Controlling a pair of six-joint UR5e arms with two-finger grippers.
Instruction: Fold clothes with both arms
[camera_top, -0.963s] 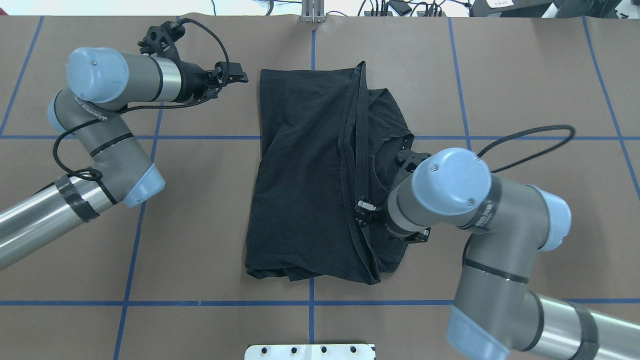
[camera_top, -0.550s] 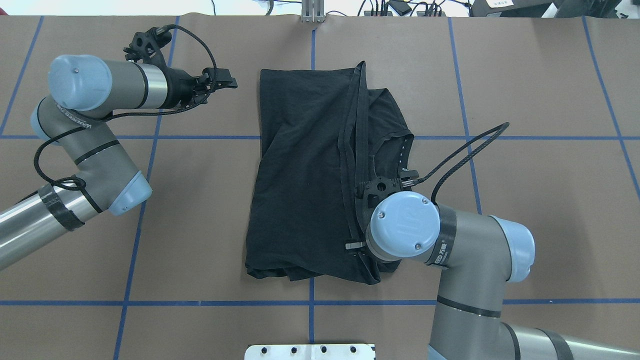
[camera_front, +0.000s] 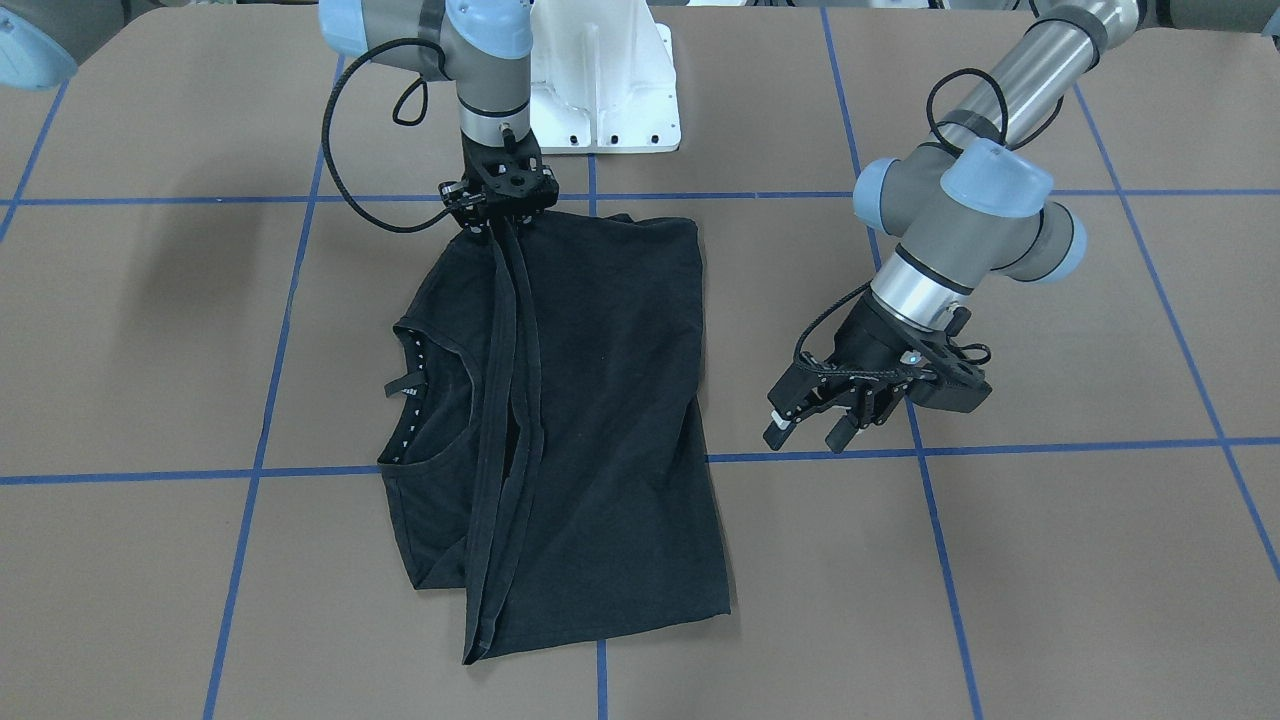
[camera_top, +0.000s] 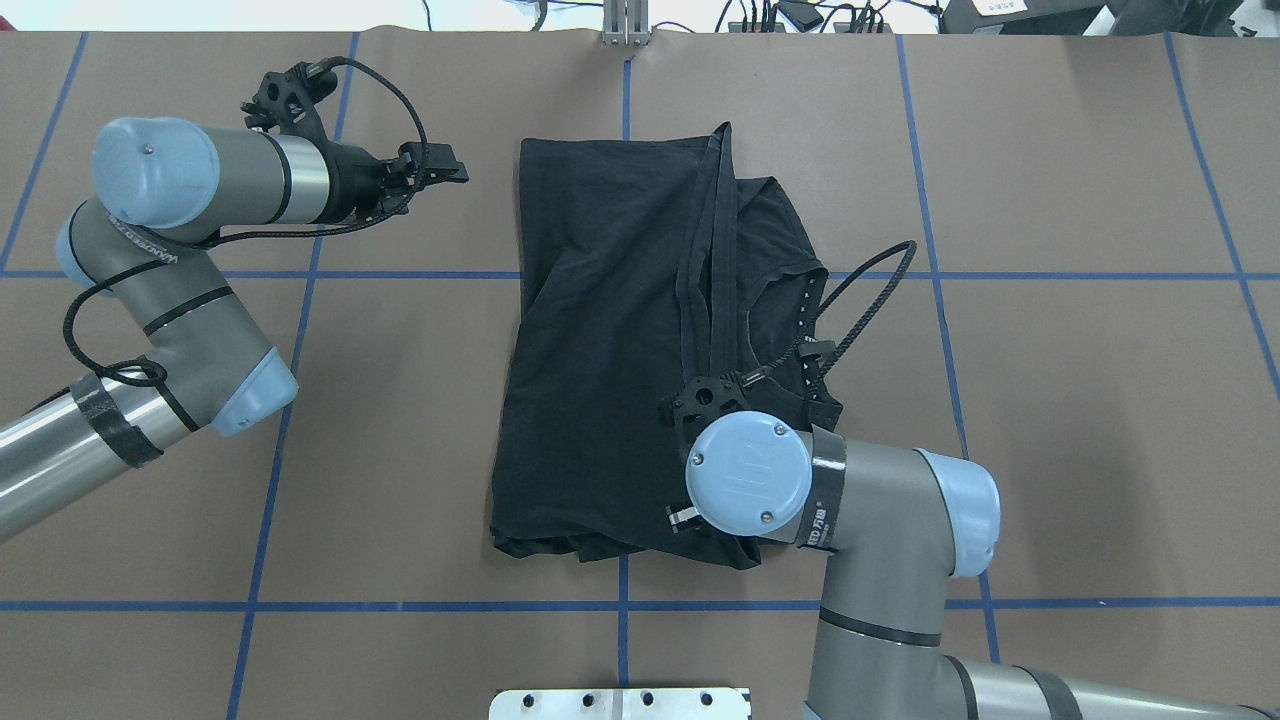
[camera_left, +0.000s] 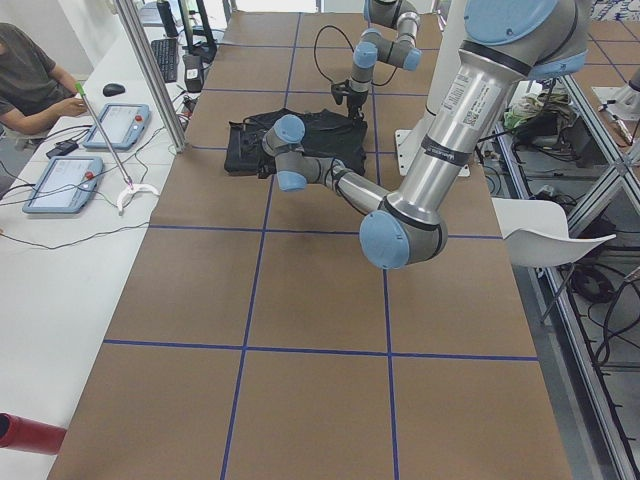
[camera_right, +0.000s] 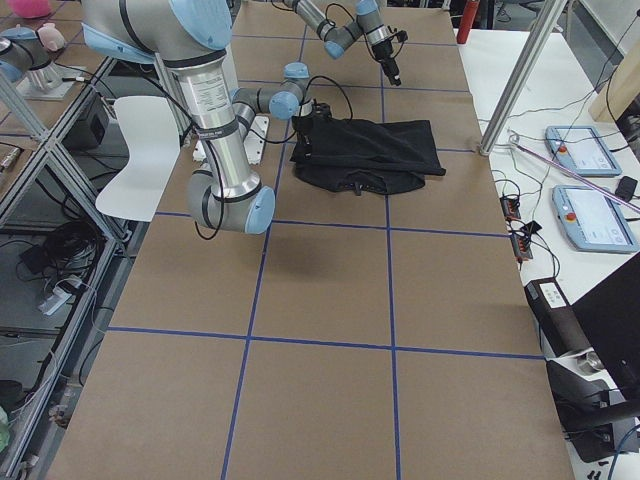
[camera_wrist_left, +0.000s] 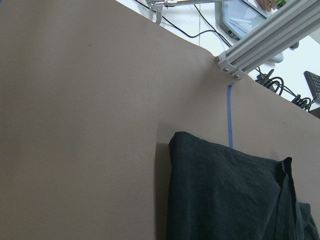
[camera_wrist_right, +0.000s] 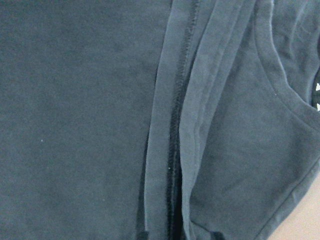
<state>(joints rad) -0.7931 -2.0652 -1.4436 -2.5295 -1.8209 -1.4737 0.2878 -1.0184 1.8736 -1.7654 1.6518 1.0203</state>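
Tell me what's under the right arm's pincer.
The black T-shirt, at its folded hem band, lies beneath the right pincer. The wrist hides its tips overhead, so contact with the cloth cannot be judged.

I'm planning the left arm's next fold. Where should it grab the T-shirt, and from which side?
The T-shirt's far left corner, approached low from the robot's left: it lies flat on the table with both edges free, and the open left gripper faces it.

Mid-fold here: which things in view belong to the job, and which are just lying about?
Job: black T-shirt, left gripper, right gripper.
Lying about: white base block, two tablets on the side bench, white chair.
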